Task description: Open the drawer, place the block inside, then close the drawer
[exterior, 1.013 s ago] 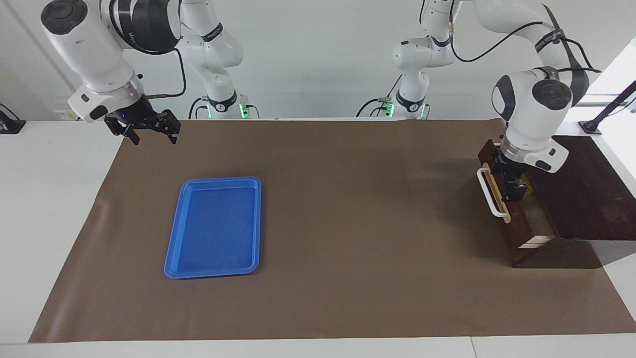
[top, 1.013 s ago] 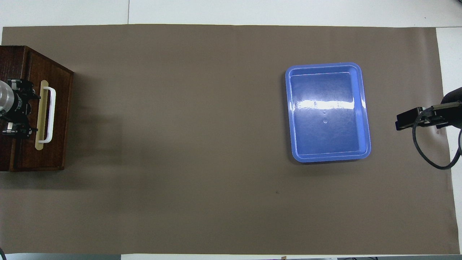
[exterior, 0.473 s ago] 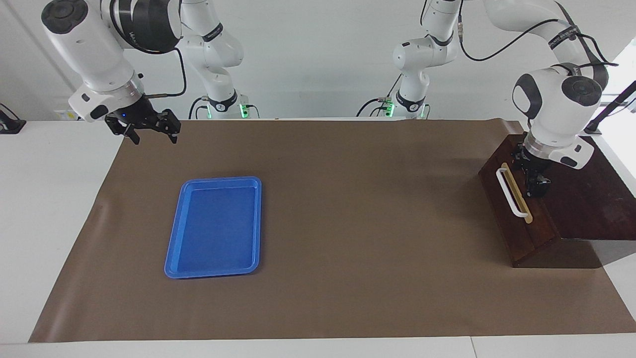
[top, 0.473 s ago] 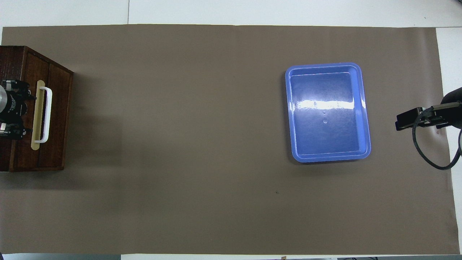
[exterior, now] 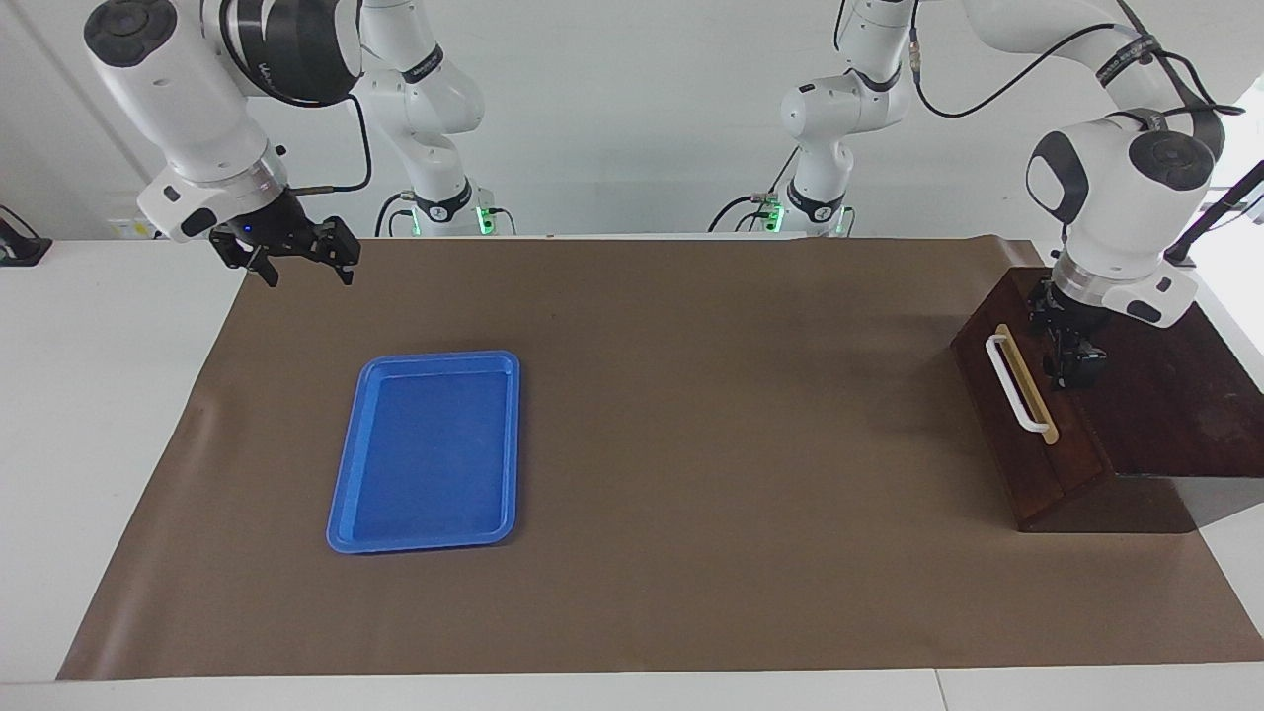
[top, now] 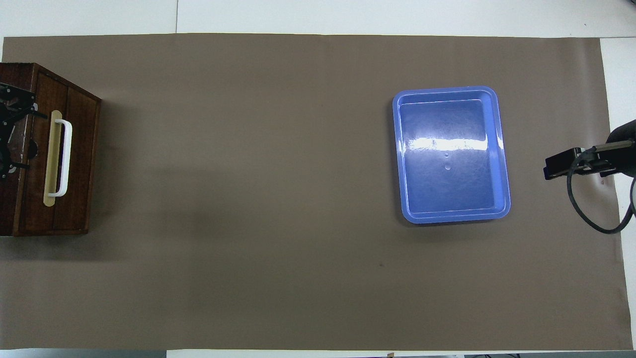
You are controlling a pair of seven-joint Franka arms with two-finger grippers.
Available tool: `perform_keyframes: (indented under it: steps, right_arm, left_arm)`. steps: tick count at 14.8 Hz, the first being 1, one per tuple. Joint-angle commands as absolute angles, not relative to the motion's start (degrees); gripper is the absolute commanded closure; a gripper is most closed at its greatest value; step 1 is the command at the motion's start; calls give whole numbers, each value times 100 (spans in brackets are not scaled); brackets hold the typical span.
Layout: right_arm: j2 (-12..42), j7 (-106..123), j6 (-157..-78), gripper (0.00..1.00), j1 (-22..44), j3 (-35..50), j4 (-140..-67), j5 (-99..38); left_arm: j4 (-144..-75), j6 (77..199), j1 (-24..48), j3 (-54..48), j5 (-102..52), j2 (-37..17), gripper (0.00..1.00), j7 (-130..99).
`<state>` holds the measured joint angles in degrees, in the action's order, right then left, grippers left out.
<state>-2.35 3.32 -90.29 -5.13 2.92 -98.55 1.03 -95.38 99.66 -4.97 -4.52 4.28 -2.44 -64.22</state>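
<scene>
The drawer (exterior: pixel 1071 444) of the dark wooden box (exterior: pixel 1165 395) at the left arm's end of the table is pushed in, its front flush with the box. Its white bar handle (exterior: pixel 1015 385) faces the middle of the table; it also shows in the overhead view (top: pixel 63 156). My left gripper (exterior: pixel 1071 363) hangs just above the box's top edge, over the drawer front, clear of the handle. The yellow block is hidden. My right gripper (exterior: pixel 306 272) is open and empty, held in the air over the mat's edge at the right arm's end, where that arm waits.
A flat blue tray (exterior: pixel 341 494) lies empty on the brown mat toward the right arm's end, also in the overhead view (top: pixel 502 149). The brown mat (exterior: pixel 691 444) covers most of the white table.
The drawer stood open a second ago with my left gripper down in it; it has slid shut, and the left gripper has risen to the box's top edge. The right arm has not moved.
</scene>
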Motion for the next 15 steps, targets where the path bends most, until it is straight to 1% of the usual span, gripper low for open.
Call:
perform_keyframes:
  steps: [1,5,8,15]
  right_arm:
    - [-246,439,-8947,0,-598,352,-9800,185]
    - [-264,439,-8947,0,-606,352,-9791,185]
    - [-281,439,-8956,0,-624,352,-9791,185]
    - [-281,439,-8956,0,-624,352,-9800,185]
  left_arm:
    - [-9510,9432,25,-334,316,0,0,-4910]
    - [-9361,8835,88,-229,-87,-88,0,-2606]
    - [-9010,8482,167,-202,-97,-211,0,-2094]
    - [-8983,8622,79,-237,-105,-149,0,-1231]
